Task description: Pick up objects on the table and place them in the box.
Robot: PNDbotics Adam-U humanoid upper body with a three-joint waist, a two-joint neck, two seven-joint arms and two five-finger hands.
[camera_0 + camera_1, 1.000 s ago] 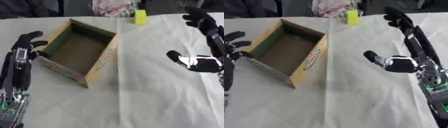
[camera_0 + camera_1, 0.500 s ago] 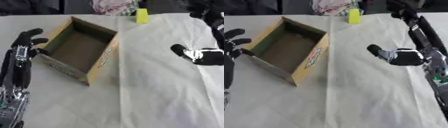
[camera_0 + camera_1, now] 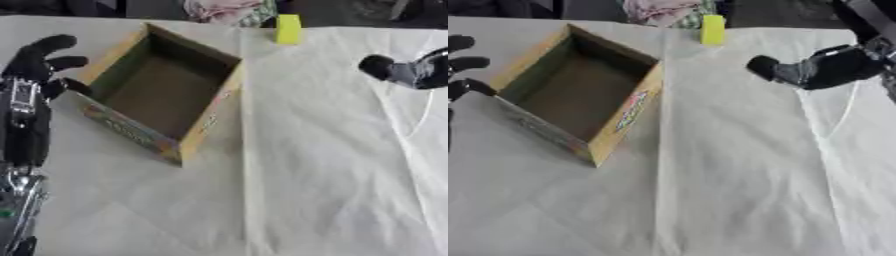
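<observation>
Two hands in view: left hand (image 3: 35, 65) with fingers spread and relaxed just beside the near-left wall of the open box (image 3: 206, 119); right hand (image 3: 815, 68) above the white cloth (image 3: 737, 175), holding nothing, finger position cannot be told. Yellow block (image 3: 288, 28) upright at the table's far edge, beyond the box, beside a pink bundle (image 3: 229, 10).

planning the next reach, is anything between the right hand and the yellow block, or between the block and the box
Nothing visible. Only bare white tablecloth lies between the right hand and the yellow block, and between the block and the open cardboard box.
</observation>
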